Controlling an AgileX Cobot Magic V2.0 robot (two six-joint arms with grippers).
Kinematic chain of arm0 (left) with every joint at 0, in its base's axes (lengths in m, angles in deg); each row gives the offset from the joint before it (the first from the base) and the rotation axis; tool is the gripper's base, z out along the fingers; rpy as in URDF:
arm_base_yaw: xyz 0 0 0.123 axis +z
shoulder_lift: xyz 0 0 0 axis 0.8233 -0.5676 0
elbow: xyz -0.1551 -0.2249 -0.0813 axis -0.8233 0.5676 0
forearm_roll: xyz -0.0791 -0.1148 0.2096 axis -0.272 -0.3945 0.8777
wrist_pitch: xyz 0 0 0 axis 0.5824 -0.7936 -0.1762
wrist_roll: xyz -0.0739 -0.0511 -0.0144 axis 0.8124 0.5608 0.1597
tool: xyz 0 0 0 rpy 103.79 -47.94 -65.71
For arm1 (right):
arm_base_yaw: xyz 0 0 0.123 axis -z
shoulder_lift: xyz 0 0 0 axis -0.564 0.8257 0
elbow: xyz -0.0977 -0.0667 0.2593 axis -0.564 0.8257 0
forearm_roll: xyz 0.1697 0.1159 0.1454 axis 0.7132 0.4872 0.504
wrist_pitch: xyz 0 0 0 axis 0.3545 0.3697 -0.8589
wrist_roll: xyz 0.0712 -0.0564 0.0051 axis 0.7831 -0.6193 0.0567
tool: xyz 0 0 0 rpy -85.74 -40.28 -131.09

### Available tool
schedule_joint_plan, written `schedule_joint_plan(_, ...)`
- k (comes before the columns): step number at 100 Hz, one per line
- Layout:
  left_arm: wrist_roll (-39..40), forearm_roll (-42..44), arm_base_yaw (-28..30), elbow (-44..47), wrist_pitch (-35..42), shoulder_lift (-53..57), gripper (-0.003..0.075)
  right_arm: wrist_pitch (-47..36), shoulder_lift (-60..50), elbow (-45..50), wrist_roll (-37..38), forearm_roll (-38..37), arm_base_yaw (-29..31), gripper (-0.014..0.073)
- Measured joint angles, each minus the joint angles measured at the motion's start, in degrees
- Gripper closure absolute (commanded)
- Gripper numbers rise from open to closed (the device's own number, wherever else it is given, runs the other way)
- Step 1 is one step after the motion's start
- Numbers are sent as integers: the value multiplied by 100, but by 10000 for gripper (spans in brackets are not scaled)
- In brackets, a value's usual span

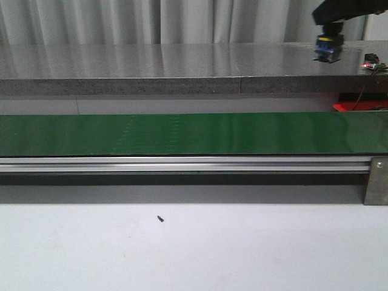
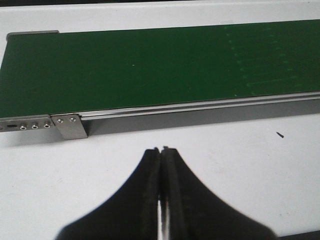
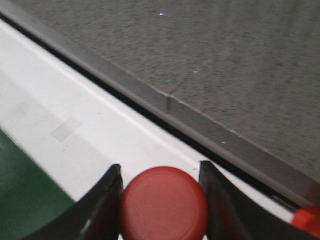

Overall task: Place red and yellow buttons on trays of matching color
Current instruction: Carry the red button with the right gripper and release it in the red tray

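My right gripper (image 3: 159,168) is shut on a red button (image 3: 163,205), whose round cap fills the gap between both fingers. It hangs above the white strip between the green belt and the grey counter. In the front view this gripper (image 1: 329,53) is high at the far right, with a blue and yellow part showing in it. Below it, a piece of the red tray (image 1: 357,104) shows behind the belt. My left gripper (image 2: 161,150) is shut on nothing, over the white table just before the belt. No yellow button or yellow tray is in view.
A green conveyor belt (image 1: 182,133) with an aluminium rail (image 1: 182,163) crosses the scene. A grey stone counter (image 1: 151,66) runs behind it. A metal bracket (image 2: 70,127) marks the belt's end. A small circuit board (image 1: 371,62) with wires sits at the far right.
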Motion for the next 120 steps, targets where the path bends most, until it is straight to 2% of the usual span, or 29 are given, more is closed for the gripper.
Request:
schedule_joint_plan(30,0,0,0,0,0,0,740,-572,0,0,24,621,1163,430)
schedule_joint_plan(51,0,0,0,0,0,0,740,-1039,0,0,24,746,1661,430)
schedule_joint_plan(80,0,0,0,0,0,0,740,-1412,351,0,24,918,2044,431)
schedule_joint_plan(104,0,0,0,0,0,0,740,-2153,1030,0,24,1926,2194,431)
schedule_joint_plan(120,0,0,0,0,0,0,740,-2373,1512,0,24,2130,2217,431)
